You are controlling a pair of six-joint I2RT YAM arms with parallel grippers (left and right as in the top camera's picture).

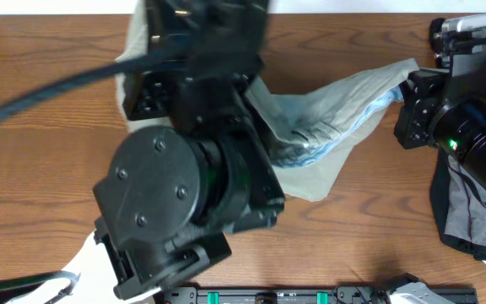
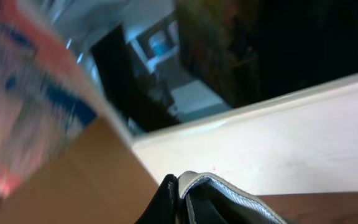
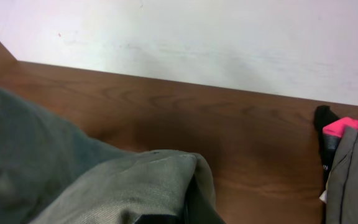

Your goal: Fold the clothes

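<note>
- Though a box (image 2: 23,93) with red and blue print fills the left of the left wrist view, blur leaves its writing unreadable.
- Khaki shorts (image 1: 344,105) span the table (image 1: 40,169) from under the left arm (image 1: 184,169) at far centre to the right pincer (image 1: 407,88), with pale blue lining showing.
- Right pincer is clamped on the shorts' right end; its wrist view shows the cloth bunched right at the camera.
- Left pincer (image 2: 178,198) is outside the overhead view; its wrist view shows it pressed together on a pale edge of the shorts.
- Only the right wrist view shows a black and pink cloth (image 3: 337,127) beside a grey garment (image 3: 353,180).
</note>
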